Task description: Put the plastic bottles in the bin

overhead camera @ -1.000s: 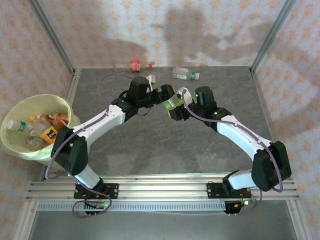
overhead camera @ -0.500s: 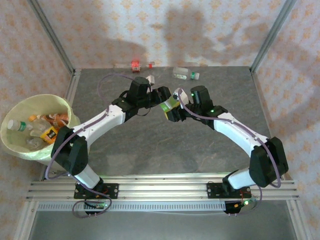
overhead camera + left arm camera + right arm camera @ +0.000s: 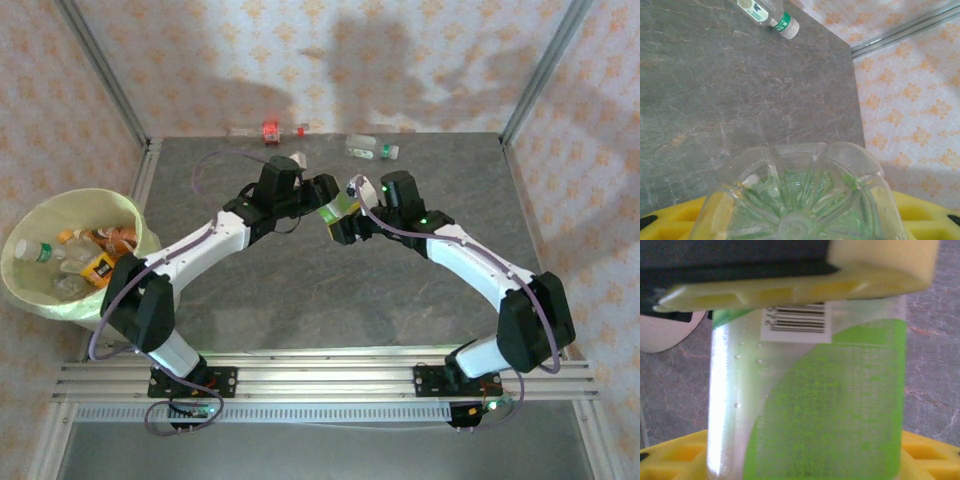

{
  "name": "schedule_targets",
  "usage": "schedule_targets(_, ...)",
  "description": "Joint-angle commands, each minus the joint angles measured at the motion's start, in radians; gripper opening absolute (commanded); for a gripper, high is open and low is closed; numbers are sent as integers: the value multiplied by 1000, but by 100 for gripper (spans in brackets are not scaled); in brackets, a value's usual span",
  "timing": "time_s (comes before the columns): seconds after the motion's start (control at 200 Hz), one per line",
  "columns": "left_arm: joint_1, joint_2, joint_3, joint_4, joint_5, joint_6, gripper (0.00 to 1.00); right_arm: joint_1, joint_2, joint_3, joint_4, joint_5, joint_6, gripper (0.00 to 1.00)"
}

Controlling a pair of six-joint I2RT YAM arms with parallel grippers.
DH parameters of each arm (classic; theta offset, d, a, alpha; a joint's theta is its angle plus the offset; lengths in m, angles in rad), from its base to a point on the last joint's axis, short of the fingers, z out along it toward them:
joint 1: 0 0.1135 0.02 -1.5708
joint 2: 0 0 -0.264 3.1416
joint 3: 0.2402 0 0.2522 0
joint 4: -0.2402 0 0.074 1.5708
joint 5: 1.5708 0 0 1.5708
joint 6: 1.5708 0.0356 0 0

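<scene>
- Since earlier frame: clear plastic bottle with green label [image 3: 336, 210] carried slightly left by right gripper [image 3: 347, 224], into left gripper [image 3: 322, 194]. Left arm barely shifted.
- Risk: bottle dropped or twisted loose if right hold is let go before left grip is seated on slick ribbed base.
- Base end lodged between left fingers [image 3: 672, 221], judged clamped.
- Label side laid against right finger [image 3: 670, 457]; right jaws' state cannot be told.
- Bottle held above middle of grey stone-patterned table [image 3: 300, 290], well apart from pale yellow-green round plastic bin [image 3: 70, 310] at left.
</scene>
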Motion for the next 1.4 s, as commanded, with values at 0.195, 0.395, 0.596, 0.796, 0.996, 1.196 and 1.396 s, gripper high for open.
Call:
schedule_targets(0.195, 59, -195, 36, -314, -268, 136, 53, 0, -111, 14, 106, 257, 96, 99)
schedule_targets(0.395, 138, -318, 13, -464, -366, 150, 52, -3, -143, 3, 187, 308, 164, 99)
schedule_targets(0.596, 205, -439, 73, -638, -477, 219, 52, -5, -138, 10, 207, 451, 244, 99)
schedule_targets(0.796, 243, -481, 244, -865, -598, 320, 52, -18, -132, 11, 205, 587, 265, 99)
schedule_targets(0.996, 290, -474, 443, -1031, -744, 416, 51, -33, -123, 14, 188, 650, 296, 99)
schedule_targets(1.196, 298, -445, 625, -1135, -977, 502, 51, -43, -119, 9, 176, 669, 297, 99)
schedule_targets(1.396, 384, -416, 709, -1193, -1099, 544, 49, -49, -101, 12, 168, 673, 313, 99)
